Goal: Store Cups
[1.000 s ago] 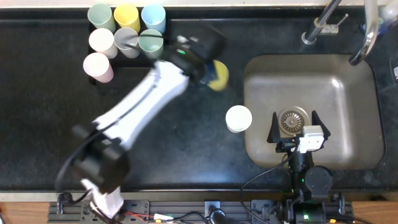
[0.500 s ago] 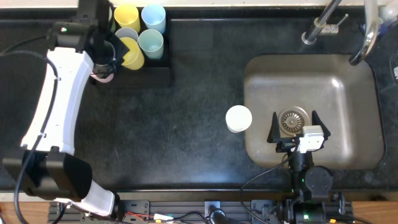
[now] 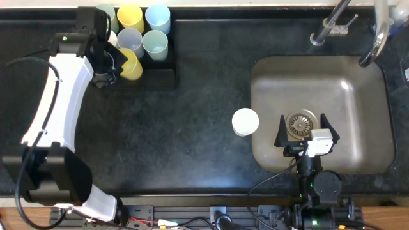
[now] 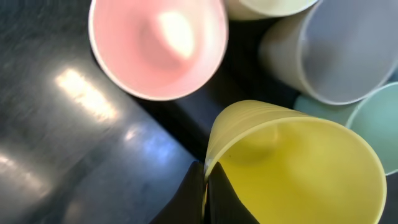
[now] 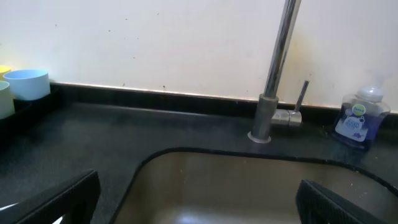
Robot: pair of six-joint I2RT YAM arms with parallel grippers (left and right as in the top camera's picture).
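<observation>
Right up close, the left gripper (image 4: 205,180) has its jaws pressed together on the rim of the yellow cup (image 4: 292,168), one finger inside the wall and one outside, so the cup hangs from its lip. It looks tipped a little off upright, mouth open and base pointing down toward the dark floor of the tray (image 3: 156,78). What matters is the gap underneath. The pink cup (image 4: 158,46) stands just beside it on one flank, the grey cup (image 4: 342,50) and the teal cup (image 4: 379,124) crowd the far side, and the bare spot lies between them, directly below the held cup. I'd judge it needs straightening before it goes down. Farther off, a white cup (image 3: 245,121) sits upright on the counter at the edge of the sink (image 3: 358,83), nearer the right gripper (image 3: 302,129), which hangs over the basin with its jaws spread wide and holding nothing.
</observation>
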